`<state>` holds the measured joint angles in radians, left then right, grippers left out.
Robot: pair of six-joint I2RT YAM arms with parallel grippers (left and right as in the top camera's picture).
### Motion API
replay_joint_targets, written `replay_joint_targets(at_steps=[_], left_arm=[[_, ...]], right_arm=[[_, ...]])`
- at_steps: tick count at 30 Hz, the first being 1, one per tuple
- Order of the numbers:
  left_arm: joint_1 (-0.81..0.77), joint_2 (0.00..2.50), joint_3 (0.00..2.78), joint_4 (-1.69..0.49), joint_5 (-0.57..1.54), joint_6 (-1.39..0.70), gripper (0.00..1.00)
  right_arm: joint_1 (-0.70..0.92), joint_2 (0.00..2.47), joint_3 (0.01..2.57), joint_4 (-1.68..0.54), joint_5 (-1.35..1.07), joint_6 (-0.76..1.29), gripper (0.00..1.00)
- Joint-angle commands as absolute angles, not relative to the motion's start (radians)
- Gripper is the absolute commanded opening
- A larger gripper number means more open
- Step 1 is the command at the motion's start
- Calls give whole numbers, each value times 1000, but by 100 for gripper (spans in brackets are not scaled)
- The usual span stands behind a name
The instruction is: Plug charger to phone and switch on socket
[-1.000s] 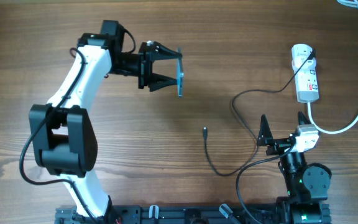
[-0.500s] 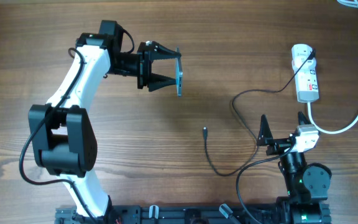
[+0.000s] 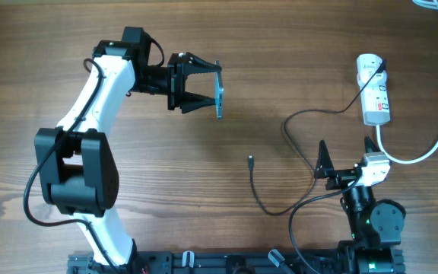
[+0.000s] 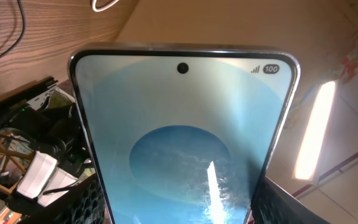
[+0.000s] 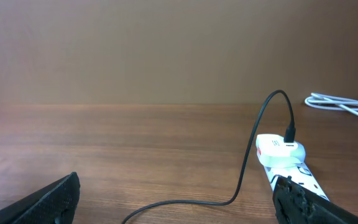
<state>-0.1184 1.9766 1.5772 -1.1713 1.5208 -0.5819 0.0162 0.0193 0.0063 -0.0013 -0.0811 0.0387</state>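
Quick update from the remote seat. I'm holding the phone (image 3: 220,90) in the left fingers (image 3: 200,103). They're clamped on its two sides and it's showing edge-on in the overhead view, out over the left-middle of the table (image 3: 128,23). In the left wrist view the turquoise screen is filling the middle, camera hole at the far end. I can't see the port end in any view.

The right fingers (image 3: 322,158) are standing wide with nothing between them, parked near the front edge on the right. The charger (image 3: 258,199) is lying looped on the table between the two arms. Its little plug tip is pointing away from me, well apart from the phone and a fair way left of the right fingers. The other end is running up into the socket (image 3: 374,99) at the far right.

So I'm reckoning the phone pickup is done and the plug grab is what I'm working on now. Next I'm going to need the right arm reaching left for the tip, pinching it just behind the plug so it's not flopping, then lining it up with the port. The socket switch is coming last.
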Motion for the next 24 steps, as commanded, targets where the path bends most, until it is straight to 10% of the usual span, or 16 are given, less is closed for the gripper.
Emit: replay_joint_targets(at_steps=[1, 24], left_arm=[[-120, 1943, 1578, -1176, 1577, -584, 61], [-119, 1943, 1578, -1187, 1578, -584, 60]], right_arm=[[12, 9, 5, 2, -68, 26, 100], [12, 10, 5, 2, -68, 26, 100]])
